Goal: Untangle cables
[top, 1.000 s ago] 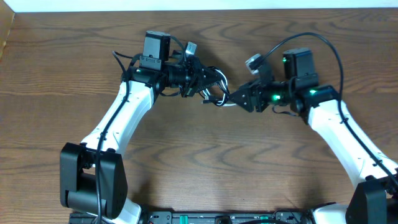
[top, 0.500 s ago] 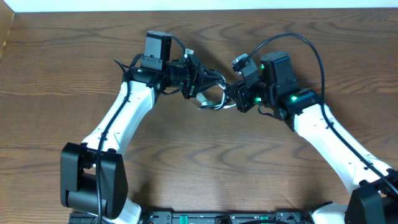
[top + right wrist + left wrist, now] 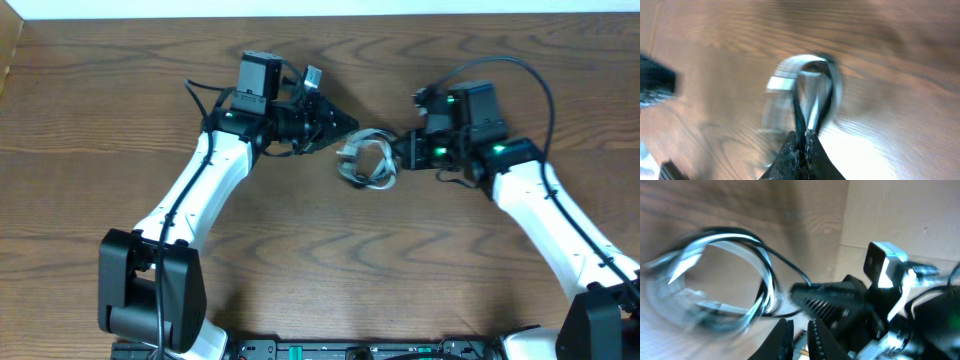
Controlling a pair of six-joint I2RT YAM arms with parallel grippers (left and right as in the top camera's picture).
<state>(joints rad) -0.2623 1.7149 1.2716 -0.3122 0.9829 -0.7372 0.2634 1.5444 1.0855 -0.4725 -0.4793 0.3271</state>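
Two white robot arms meet in the upper middle of the overhead view, above a brown wooden table [image 3: 300,270]. Between them, just right of centre, a small coiled bundle of cables [image 3: 366,163] is seen, white and black cords looped together. It hangs above the wood. The right gripper [image 3: 404,155] is closed on the bundle's right side. In the right wrist view its fingertips are pressed together on a black cord and a white cord where the loops gather. The left gripper [image 3: 344,124] is placed up and to the left of the bundle, apart from it. In the blurred left wrist view its fingers [image 3: 784,340] are seen slightly parted, with nothing between them. The step in hand is judged to be handing the coil from the left gripper to the right. To do it well, the whole loop should be left to the right gripper, and the two grippers eased apart slowly so no knot is tightened.
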